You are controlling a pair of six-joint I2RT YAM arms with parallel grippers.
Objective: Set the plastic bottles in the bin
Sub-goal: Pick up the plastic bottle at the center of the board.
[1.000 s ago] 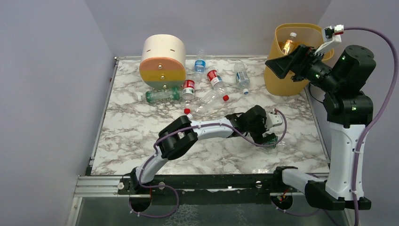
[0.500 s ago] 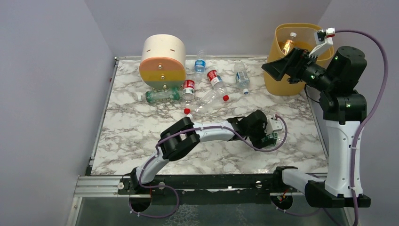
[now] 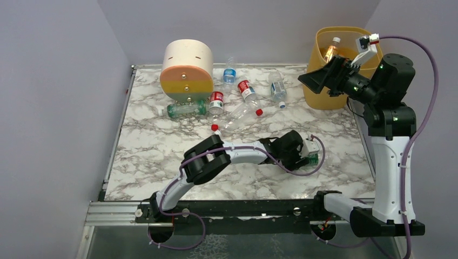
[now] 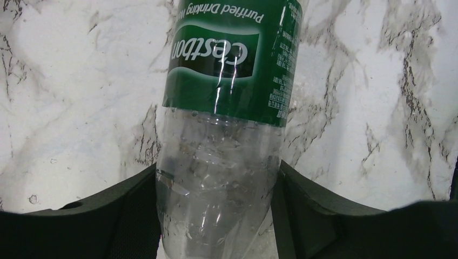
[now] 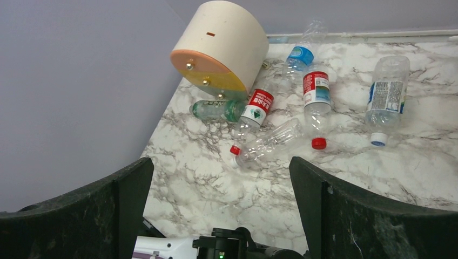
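Observation:
My left gripper [image 3: 309, 157] lies low on the marble table [image 3: 151, 151] at the near right, shut on a clear plastic bottle with a green label [image 4: 232, 70]. Its fingers [image 4: 135, 216] press both sides of the bottle's body. Several more plastic bottles lie at the back: a green one [image 3: 186, 109], red-labelled ones [image 3: 216, 101] [image 3: 246, 89], a clear one with a white cap [image 3: 243, 114] and blue-labelled ones [image 3: 277, 88]. The yellow-orange bin [image 3: 318, 94] stands at the back right with an orange bottle [image 3: 330, 51] inside. My right gripper [image 3: 320, 78] hangs open and empty in front of the bin.
A round drawer unit [image 3: 187, 70] in cream, orange, yellow and green stands at the back left, with bottles against its base. The right wrist view looks down on it [image 5: 221, 46] and on the bottle cluster [image 5: 267, 143]. Grey walls enclose the table.
My left gripper has closed from wide open onto the green-labelled bottle and slid slightly nearer. The right arm has drawn a little to the left, gripper still open.

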